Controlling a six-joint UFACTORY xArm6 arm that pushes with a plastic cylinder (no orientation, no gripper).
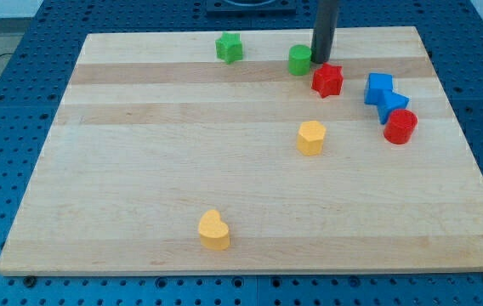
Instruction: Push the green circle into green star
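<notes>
The green circle (299, 60) is a short green cylinder near the view's top, right of centre. The green star (230, 48) lies to its left, with a clear gap between them. My tip (320, 60) is the lower end of the dark rod; it stands right next to the green circle's right side, seemingly touching it. A red star (327, 80) sits just below and right of my tip.
Two blue blocks (385, 95) and a red cylinder (400, 127) cluster at the view's right. A yellow hexagon (311, 137) lies mid-board, and a yellow heart (213, 229) lies near the view's bottom. The wooden board (139, 170) rests on a blue pegboard.
</notes>
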